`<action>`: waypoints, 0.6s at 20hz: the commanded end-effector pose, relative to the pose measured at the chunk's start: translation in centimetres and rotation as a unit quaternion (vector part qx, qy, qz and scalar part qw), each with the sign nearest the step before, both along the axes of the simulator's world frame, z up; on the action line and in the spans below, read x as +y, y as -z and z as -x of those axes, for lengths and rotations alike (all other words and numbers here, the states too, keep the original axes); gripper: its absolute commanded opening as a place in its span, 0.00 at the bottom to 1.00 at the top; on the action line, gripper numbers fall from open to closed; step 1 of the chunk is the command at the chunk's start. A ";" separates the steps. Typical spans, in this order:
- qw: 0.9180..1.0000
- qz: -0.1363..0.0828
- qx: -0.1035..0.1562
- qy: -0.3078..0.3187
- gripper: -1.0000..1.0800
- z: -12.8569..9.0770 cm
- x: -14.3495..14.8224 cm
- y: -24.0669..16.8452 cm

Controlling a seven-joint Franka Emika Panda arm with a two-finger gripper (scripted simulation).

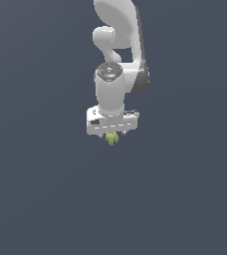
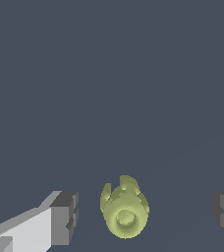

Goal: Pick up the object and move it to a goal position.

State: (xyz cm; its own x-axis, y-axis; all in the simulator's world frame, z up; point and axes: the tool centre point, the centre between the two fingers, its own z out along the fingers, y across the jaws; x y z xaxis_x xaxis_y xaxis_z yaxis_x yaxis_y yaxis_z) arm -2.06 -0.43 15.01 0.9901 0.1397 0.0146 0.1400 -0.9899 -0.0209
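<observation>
My arm (image 1: 116, 60) looks smooth, white and a bit shiny. The object (image 2: 125, 207) looks bumpy and matt. My fingers (image 2: 65, 218) have dull grey pads.

flat, even simulator light; sharp, shadowless, slightly pixelated renders

sim render, flat grey void bg

No text, label, brand, number or sign can be read in either view; the arm's white shell and the plain dark ground carry no legible markings.
</observation>
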 end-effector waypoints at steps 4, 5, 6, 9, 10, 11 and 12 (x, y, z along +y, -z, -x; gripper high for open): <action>0.997 0.005 0.001 -0.071 0.96 1.9 -0.3 1.9; 0.996 0.006 0.001 -0.085 0.96 2.3 -0.3 2.3; 0.995 0.007 0.001 -0.099 0.96 2.6 -0.4 2.6; 0.990 0.009 0.001 -0.140 0.96 3.8 -0.4 3.6; 0.988 0.010 0.002 -0.152 0.96 4.1 -0.5 3.9; 0.987 0.010 0.002 -0.163 0.96 4.5 -0.5 4.2; 0.985 0.011 0.002 -0.174 0.96 4.8 -0.5 4.4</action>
State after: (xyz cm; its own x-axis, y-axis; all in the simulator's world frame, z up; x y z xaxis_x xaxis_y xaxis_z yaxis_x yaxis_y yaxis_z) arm -6.33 -0.90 11.00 0.8993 0.4372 0.0051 0.4372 -0.8993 -0.0031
